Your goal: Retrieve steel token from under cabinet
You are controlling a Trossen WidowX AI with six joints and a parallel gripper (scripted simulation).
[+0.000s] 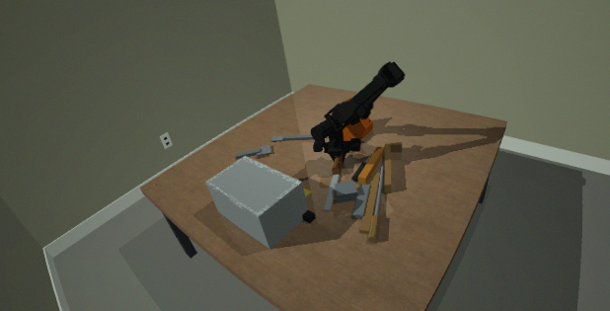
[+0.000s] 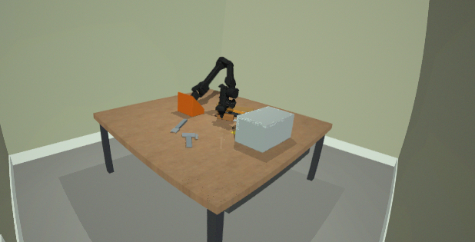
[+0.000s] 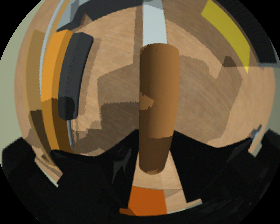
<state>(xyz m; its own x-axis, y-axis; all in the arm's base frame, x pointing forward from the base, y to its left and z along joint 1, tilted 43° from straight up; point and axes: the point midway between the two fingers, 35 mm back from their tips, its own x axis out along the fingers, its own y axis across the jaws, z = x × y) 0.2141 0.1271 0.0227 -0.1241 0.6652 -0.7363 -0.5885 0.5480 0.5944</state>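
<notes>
My gripper (image 1: 338, 155) (image 3: 152, 132) is shut on the brown handle (image 1: 337, 165) (image 3: 159, 95) of a tool with a flat grey blade (image 1: 331, 194) (image 3: 154, 22). The handle stretches away from the fingers, with the blade at its far end, low over the table; whether it touches the table I cannot tell. The pale grey cabinet (image 1: 254, 187) (image 2: 265, 132) stands to one side of the blade. A yellow marking (image 1: 307, 193) (image 2: 233, 132) (image 3: 226, 29) shows beside the cabinet; most of the marked area is hidden. The steel token is not visible, and the vent slots cannot be made out.
Beside the held tool lie a grey block (image 1: 345, 191), a grey strip (image 1: 361, 202), an orange bar (image 1: 371, 166) (image 3: 54, 65), a dark piece (image 3: 75, 75) and long tan pieces (image 1: 389, 177). A black block (image 1: 309, 216) sits by the cabinet. A hammer-shaped tool (image 2: 189, 139), a flat grey tool (image 2: 179, 126) and an orange block (image 2: 188, 105) stand apart.
</notes>
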